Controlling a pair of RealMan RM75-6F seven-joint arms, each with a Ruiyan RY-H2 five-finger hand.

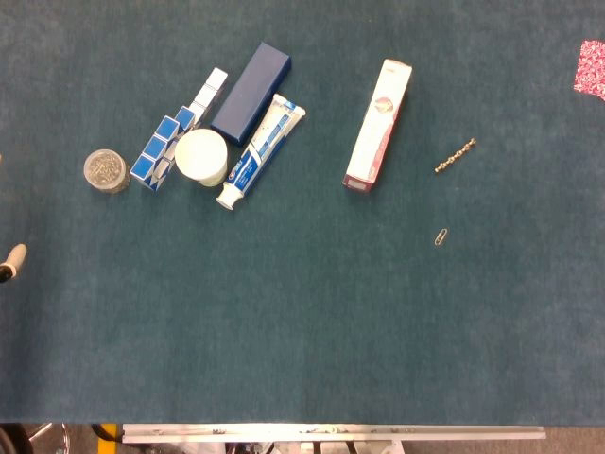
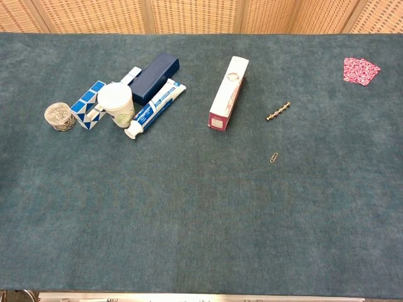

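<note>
Only a pale fingertip of my left hand (image 1: 12, 259) pokes in at the left edge of the head view; how its fingers lie is hidden. It touches nothing, and the nearest thing is a small clear jar of paper clips (image 1: 106, 171) (image 2: 60, 116). My right hand shows in neither view. Beside the jar lie a blue-and-white folding puzzle (image 1: 175, 132) (image 2: 93, 104), a white cup (image 1: 201, 156) (image 2: 116, 100), a toothpaste tube (image 1: 260, 151) (image 2: 155, 108) and a dark blue box (image 1: 251, 92) (image 2: 155, 77), all close together.
A pink-and-white carton (image 1: 378, 125) (image 2: 228, 92) lies mid-table. Right of it are a short metal chain piece (image 1: 455, 156) (image 2: 278, 111) and a loose paper clip (image 1: 441, 236) (image 2: 274, 157). A pink patterned packet (image 1: 591, 68) (image 2: 361, 69) sits far right. The teal cloth (image 1: 302, 331) ends at a metal front rail (image 1: 331, 432).
</note>
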